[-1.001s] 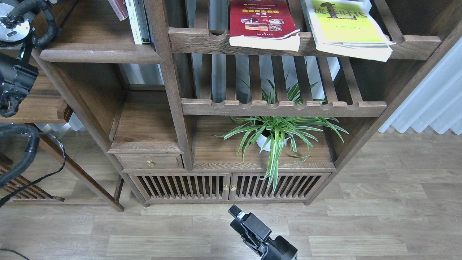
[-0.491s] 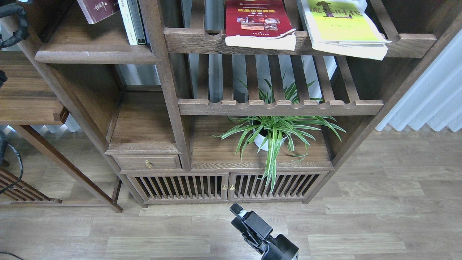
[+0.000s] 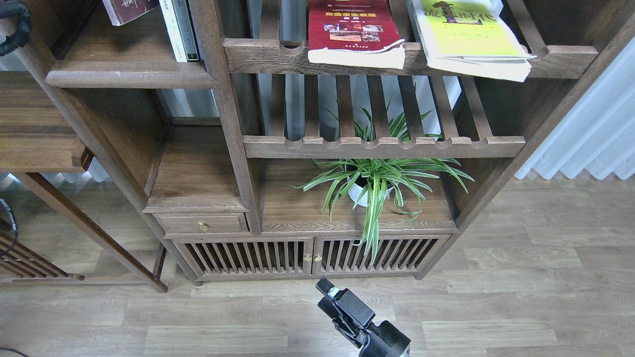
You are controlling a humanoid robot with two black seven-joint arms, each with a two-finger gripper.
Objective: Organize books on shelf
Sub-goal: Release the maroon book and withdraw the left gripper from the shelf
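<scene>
Since the earlier frame the whole bookcase has slid slightly left and up in the picture, and the left arm, big at the left edge a second ago, is now only a black loop in the upper-left corner; its hand is out of view. At bottom centre the right hand hangs over the wood floor, dark and end-on, so I cannot tell how far its fingers stand apart, and it holds nothing. Just beyond it are slatted cabinet doors, then a spider plant in a white pot. In the upper part of the frame the red book and the yellow-green book lie flat on the top slatted rack, overhanging its notched rail. At upper left the maroon book leans over the solid shelf, beside an upright white book.
</scene>
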